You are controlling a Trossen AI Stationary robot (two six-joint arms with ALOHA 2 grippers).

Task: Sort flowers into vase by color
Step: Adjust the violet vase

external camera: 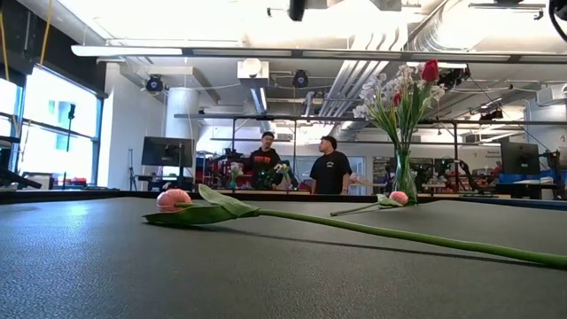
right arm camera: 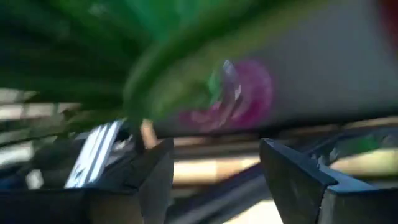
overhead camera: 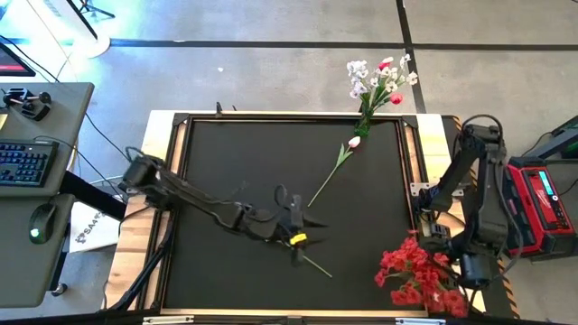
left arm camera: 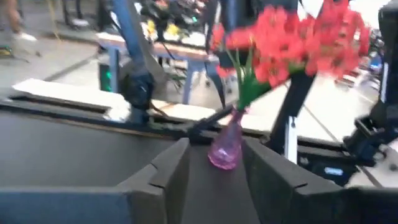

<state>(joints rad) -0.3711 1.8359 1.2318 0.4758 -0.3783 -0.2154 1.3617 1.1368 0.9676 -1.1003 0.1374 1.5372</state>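
Pink tulip (overhead camera: 299, 240) beneath open left end effector (overhead camera: 293, 219); right end effector (overhead camera: 473, 271) beside red bunch (overhead camera: 417, 271)

1. Black worktop (overhead camera: 253, 144) w/ wooden rim = landmark.
2. Grey side desk (overhead camera: 68, 108) left of worktop; keyboard (overhead camera: 23, 162) + mouse (overhead camera: 36, 224) on it.
3. Red case (overhead camera: 542, 203) just right of worktop.
4. Two people (external camera: 297, 164) stand well behind worktop, low view.
5. Monitor (external camera: 166, 151) behind worktop, left of the people.
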